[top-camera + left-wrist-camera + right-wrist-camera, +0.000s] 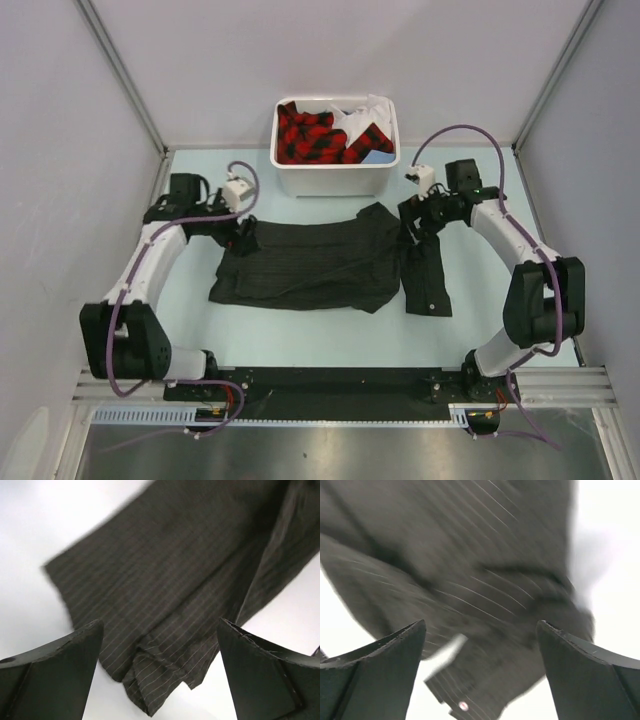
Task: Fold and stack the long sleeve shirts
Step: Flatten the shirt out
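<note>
Black pinstriped shirt [305, 265] lies spread on counter [330, 335], in front of white bin [335, 175]. Sleeve lies along its right side. Left gripper [160, 625] wide, empty, above shirt's left edge. Right gripper [481, 624] wide, empty, over sleeve.

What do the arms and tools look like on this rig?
Left arm and right arm: white links, black joints, a purple cable looping along each. Left tool and right tool: black, two wedge-shaped fingers apiece.
</note>
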### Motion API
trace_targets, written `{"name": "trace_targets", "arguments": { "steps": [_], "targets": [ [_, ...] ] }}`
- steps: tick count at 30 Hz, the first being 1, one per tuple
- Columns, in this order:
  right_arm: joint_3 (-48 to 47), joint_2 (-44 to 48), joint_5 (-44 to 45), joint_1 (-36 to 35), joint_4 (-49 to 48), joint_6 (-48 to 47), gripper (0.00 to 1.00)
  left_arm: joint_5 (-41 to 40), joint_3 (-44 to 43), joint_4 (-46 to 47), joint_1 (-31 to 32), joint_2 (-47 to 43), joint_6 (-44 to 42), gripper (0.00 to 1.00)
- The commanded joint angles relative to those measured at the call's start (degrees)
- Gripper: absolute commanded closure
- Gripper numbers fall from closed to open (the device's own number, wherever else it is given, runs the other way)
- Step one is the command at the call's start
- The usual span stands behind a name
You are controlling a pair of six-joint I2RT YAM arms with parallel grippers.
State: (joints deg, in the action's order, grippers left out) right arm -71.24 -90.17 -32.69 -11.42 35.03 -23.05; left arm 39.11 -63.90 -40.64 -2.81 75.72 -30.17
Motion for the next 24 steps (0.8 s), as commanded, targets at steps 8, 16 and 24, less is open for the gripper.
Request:
{"name": "trace_targets", "arguments": {
  "steps": [8, 16, 24],
  "targets": [
    [1.1, -12.73, 12.9, 9.66, -4.78, -1.3, 0.06, -10.72, 6.05, -8.04, 13.35, 7.77, -25.79, 0.05],
    [0.93, -17.32, 13.7, 9.84, -7.78, 1.51, 0.4, -12.56, 11.86, -8.4, 18.36, 5.93, -29.15, 0.07],
    [0.67, -12.41, 12.82, 10.98, -5.15, 1.95, 1.0, -18.96, 16.08, -4.46, 18.98, 2.34, -31.53, 0.31]
  ]
}}
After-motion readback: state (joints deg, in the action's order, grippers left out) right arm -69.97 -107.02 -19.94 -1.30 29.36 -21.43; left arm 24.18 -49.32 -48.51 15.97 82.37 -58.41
